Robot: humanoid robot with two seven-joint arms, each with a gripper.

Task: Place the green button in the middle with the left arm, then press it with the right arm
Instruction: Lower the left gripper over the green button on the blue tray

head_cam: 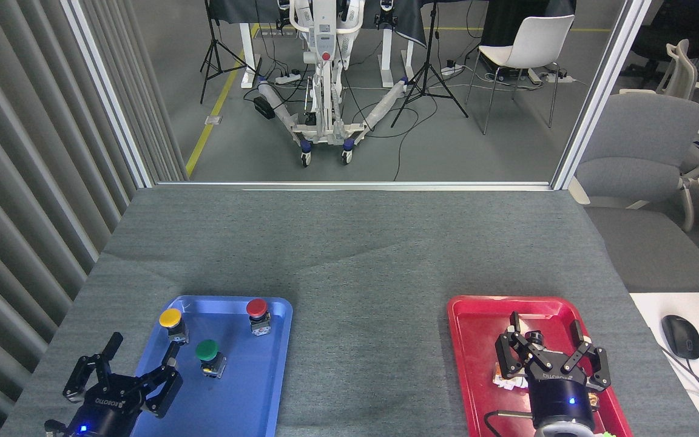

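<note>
A: Where is the green button [207,350] sitting?

B: It is standing upright in the blue tray [246,394], lower left of the frame, below and between the yellow button [170,318] and red button [256,308]. All 3 are standing apart.

A: What is the left gripper [141,354] doing?

B: It is hovering at the tray's left edge, fingers spread, gripping nothing, just left of the green button.

A: And the right gripper [546,331]?

B: It is hanging over the red tray [471,340], lower right, fingers spread and empty. The middle [368,352] is lying bare between the 2 trays.
</note>
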